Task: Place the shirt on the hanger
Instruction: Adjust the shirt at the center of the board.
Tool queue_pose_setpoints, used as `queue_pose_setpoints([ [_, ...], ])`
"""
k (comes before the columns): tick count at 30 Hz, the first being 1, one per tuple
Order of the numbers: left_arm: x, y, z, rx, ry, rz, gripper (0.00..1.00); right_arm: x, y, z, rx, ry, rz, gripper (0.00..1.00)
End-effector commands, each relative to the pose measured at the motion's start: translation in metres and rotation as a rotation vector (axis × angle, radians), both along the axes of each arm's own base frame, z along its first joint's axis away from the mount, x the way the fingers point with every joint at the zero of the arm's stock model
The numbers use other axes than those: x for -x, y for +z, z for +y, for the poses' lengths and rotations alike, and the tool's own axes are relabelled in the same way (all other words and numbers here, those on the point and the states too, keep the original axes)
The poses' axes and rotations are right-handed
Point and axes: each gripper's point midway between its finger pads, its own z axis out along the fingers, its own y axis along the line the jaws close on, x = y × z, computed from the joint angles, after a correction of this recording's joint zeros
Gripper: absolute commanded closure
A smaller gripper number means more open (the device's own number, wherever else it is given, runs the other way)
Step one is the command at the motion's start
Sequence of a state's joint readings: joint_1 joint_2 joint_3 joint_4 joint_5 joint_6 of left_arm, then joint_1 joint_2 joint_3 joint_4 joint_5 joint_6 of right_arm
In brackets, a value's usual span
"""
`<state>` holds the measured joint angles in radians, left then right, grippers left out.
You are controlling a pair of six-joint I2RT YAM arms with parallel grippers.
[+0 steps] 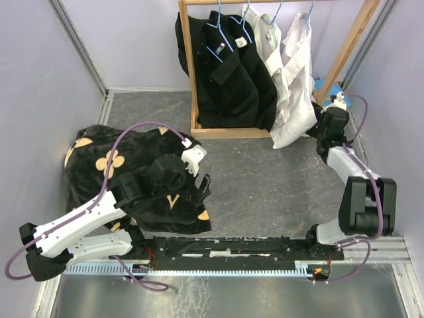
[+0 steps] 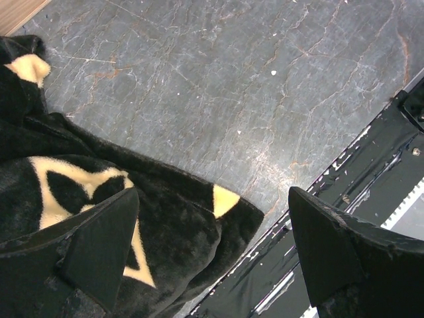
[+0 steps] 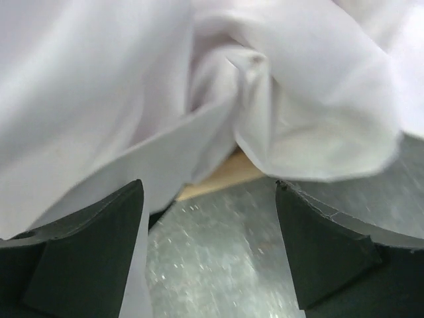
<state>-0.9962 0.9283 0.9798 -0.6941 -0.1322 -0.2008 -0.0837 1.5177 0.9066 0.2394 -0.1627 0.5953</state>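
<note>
The white shirt (image 1: 295,93) hangs at the right end of the wooden rack, its hem near the table. It fills the upper part of the right wrist view (image 3: 199,86). A light-blue wire hanger (image 1: 309,10) shows at its neck under the rack's bar. My right gripper (image 1: 314,127) is open and empty, right at the shirt's lower edge, with cloth brushing the left finger (image 3: 86,252). My left gripper (image 1: 203,186) is open and empty, well above the corner of the black cloth with tan flower motifs (image 2: 165,225).
The wooden rack (image 1: 188,66) stands at the back with black shirts (image 1: 228,73) and another white shirt (image 1: 268,46) on blue hangers. Its base rail (image 3: 218,175) lies under the shirt. The black flowered cloth (image 1: 99,165) covers the left table. A black rail (image 1: 252,248) runs along the near edge.
</note>
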Motion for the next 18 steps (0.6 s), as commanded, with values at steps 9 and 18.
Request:
queue_pose_setpoints([
  [9, 0.001, 0.01, -0.008, 0.06, -0.013, -0.009, 0.01, 0.032, -0.032, -0.07, -0.021, -0.202, 0.12, 0.15],
  [18, 0.001, 0.009, -0.005, 0.057, -0.003, -0.012, 0.01, -0.027, -0.033, -0.1, -0.092, -0.118, 0.01, 0.11],
])
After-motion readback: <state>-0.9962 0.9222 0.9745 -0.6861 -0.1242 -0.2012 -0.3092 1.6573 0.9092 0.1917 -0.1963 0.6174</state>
